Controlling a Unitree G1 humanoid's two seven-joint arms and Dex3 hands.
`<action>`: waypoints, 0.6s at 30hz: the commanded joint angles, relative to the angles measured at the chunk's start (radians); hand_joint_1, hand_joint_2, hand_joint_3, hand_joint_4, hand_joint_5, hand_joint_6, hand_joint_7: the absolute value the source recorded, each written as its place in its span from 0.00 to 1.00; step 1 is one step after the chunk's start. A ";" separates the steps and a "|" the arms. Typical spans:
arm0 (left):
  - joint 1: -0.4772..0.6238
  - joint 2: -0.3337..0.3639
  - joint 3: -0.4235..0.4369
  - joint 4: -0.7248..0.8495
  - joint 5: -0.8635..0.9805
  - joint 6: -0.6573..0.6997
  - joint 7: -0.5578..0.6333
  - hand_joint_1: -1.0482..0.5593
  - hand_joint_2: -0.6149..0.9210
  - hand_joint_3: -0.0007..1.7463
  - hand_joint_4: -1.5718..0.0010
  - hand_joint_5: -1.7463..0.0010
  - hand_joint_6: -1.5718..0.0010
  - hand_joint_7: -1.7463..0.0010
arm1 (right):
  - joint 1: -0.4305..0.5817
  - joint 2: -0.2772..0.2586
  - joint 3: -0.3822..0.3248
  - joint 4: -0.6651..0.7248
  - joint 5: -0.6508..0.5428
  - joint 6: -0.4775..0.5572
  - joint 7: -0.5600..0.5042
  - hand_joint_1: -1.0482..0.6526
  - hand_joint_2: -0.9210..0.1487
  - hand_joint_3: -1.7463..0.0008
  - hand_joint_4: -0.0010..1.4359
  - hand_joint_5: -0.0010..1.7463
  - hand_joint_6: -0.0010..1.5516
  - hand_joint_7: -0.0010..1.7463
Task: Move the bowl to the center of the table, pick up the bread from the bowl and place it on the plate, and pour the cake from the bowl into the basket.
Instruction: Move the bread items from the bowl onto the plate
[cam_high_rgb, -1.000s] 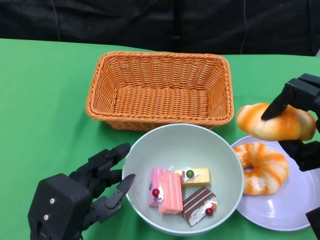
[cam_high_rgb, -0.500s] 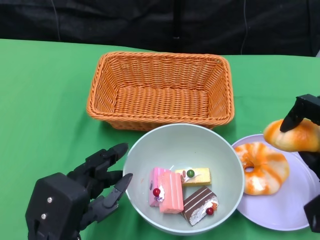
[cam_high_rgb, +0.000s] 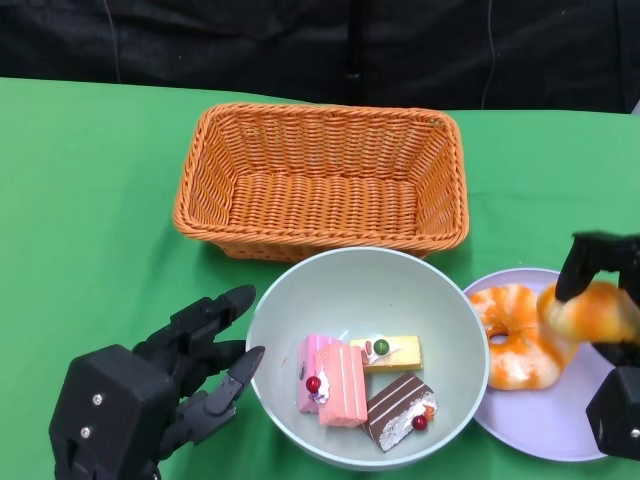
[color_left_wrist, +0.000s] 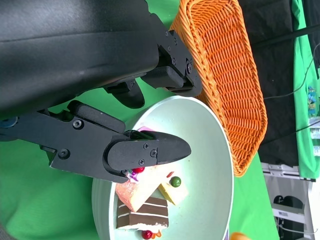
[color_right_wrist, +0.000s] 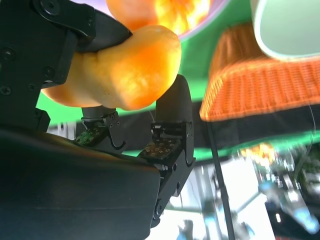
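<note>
A pale green bowl (cam_high_rgb: 400, 290) sits in the middle of the green table with four cake slices (cam_high_rgb: 345, 385) in it: two pink, one yellow and one chocolate. My right hand (cam_high_rgb: 612, 340) grips an orange bread roll (cam_high_rgb: 590, 312) low over the lilac plate (cam_high_rgb: 565, 425), where a ring-shaped bread (cam_high_rgb: 515, 335) lies. The right wrist view shows the roll (color_right_wrist: 125, 70) pinched between the fingers (color_right_wrist: 172, 100). My left hand (cam_high_rgb: 170, 385) is open beside the bowl's left rim, fingers spread, holding nothing. An empty orange wicker basket (cam_high_rgb: 320, 180) stands behind the bowl.
A dark backdrop runs along the table's far edge. Open green cloth (cam_high_rgb: 80, 210) lies left of the basket and bowl. The plate reaches close to the bowl's right rim.
My right hand has carried the bread roll down and toward me, from above the plate's far side to just over the plate. The left hand and bowl have stayed put.
</note>
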 joint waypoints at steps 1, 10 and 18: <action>-0.002 0.011 0.003 -0.011 -0.001 0.004 -0.004 0.32 1.00 0.26 0.85 0.56 0.69 1.00 | -0.011 -0.027 0.004 0.021 0.038 0.008 0.031 0.65 0.45 0.49 0.61 0.92 0.68 0.39; 0.002 0.014 0.003 -0.007 0.004 -0.007 -0.003 0.32 1.00 0.26 0.84 0.56 0.68 0.99 | 0.024 -0.095 0.047 -0.126 0.182 0.179 0.429 0.42 0.00 0.96 0.18 0.15 0.17 0.00; 0.006 0.014 0.006 -0.012 -0.004 0.000 -0.006 0.33 1.00 0.26 0.84 0.56 0.68 0.99 | 0.074 -0.159 0.043 -0.394 0.283 0.350 0.700 0.29 0.02 0.99 0.06 0.07 0.05 0.00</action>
